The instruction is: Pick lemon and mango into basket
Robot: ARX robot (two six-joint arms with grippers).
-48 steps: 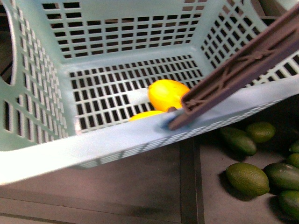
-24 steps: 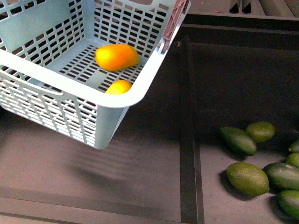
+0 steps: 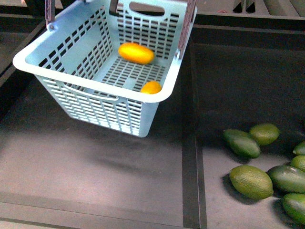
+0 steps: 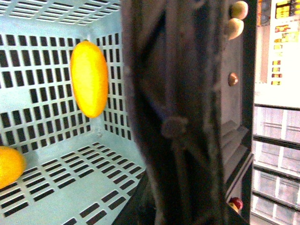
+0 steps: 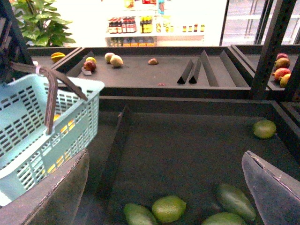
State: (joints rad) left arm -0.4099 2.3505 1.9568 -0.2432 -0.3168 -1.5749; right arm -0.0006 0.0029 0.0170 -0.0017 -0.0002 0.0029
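Nearest me, dark green fruits (image 3: pixel 251 181) lie untouched in the right bin. My right hand (image 5: pixel 164 187) hangs empty, fingers spread wide. Beyond, the basket (image 3: pixel 95 102) hangs tilted off the shelf, lemon (image 3: pixel 151 88) settled low against its wall, mango (image 3: pixel 136 53) farther back. The left wrist view shows the brown handle (image 4: pixel 178 112) up close beside the fruit in the basket; my left hand grips the handle.

Mango (image 3: pixel 136 53) and lemon (image 3: pixel 151 87) inside basket (image 3: pixel 95 102), mango behind lemon; oval fruits (image 3: pixel 251 182) right of basket

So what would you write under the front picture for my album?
Teal basket lifted above the dark shelf, mango and lemon inside, green fruits lying off to the right.
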